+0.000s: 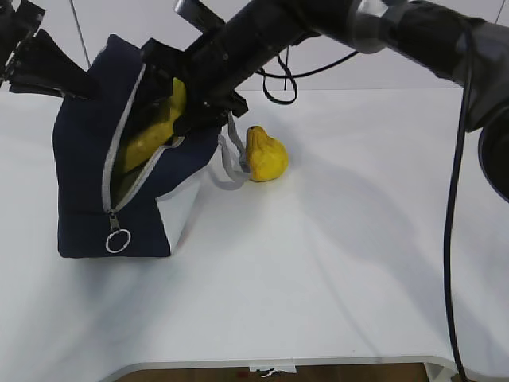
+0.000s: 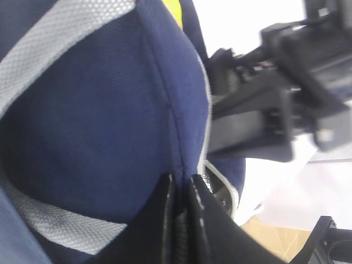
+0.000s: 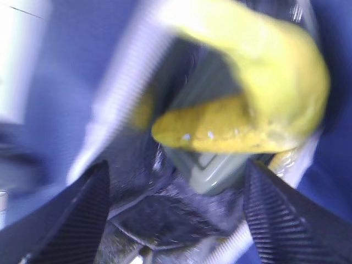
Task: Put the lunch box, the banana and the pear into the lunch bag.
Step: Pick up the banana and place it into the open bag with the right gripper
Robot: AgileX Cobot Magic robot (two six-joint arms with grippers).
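Left gripper [image 2: 180, 212]: I see it pinched tight on the bag [image 1: 83, 183] edge.
Right gripper [image 3: 176, 212]: jaws wide apart at the bag mouth, holding nothing.
Banana [image 3: 242, 118]: inside the bag, over the box [image 3: 206, 168].
Pear [image 1: 265, 155]: on the table [image 1: 358, 263], beside the bag.

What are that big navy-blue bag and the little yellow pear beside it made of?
The boxy navy-blue lunch bag looks like matte woven fabric: the left wrist view shows a fine weave and grey webbing. The squat yellow pear has a smooth, faintly glossy skin; whether real fruit or plastic cannot be told.
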